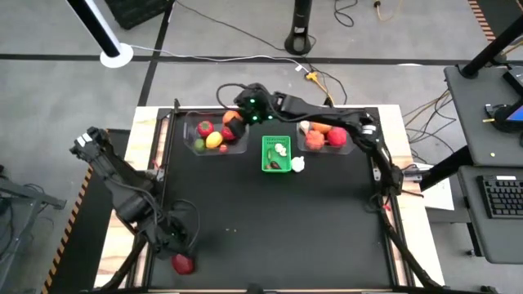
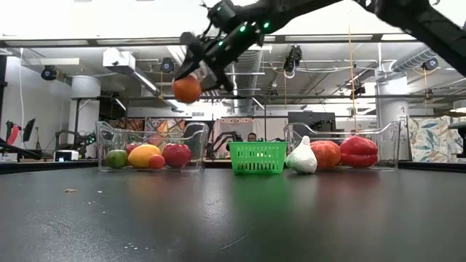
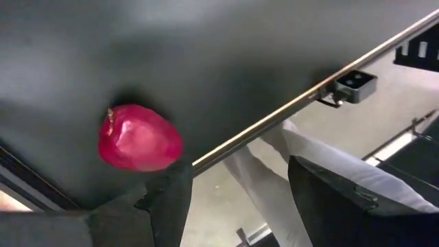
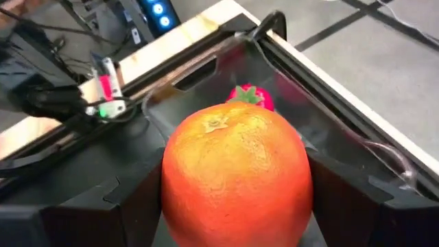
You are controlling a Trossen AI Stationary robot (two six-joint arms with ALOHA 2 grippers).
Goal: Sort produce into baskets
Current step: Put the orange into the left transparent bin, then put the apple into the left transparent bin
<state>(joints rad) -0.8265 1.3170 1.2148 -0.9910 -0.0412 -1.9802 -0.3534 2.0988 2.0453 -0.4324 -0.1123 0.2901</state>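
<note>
The right gripper (image 1: 234, 124) is clamped on an orange (image 2: 187, 89), one finger pressed to each side of the fruit, and it hangs in the air above the left clear bin (image 1: 195, 145), which stands along the far edge of the table (image 1: 270, 220), toward the far left corner. In the right wrist view the orange (image 4: 236, 175) fills the space between the two fingers, and a red tomato (image 4: 250, 98) lies on the bin's floor below and beyond it. From table height that bin holds a green fruit (image 2: 116, 158), a yellow-orange mango (image 2: 143, 155) and a red apple (image 2: 176, 154), all well under the raised orange. A small green basket (image 1: 275, 155) sits at the middle of the far edge, with a white garlic bulb (image 1: 298, 164) on the table just beside it. The right clear bin (image 1: 353, 147), toward the far right corner, holds an orange-red tomato (image 2: 326, 153) and a red pepper (image 2: 358, 151). The left gripper (image 1: 181, 239) waits low near the near left corner of the table with its fingers parted and holding nothing; a red fruit (image 1: 183, 263) lies on the table just beside one fingertip, close to the near edge.
</note>
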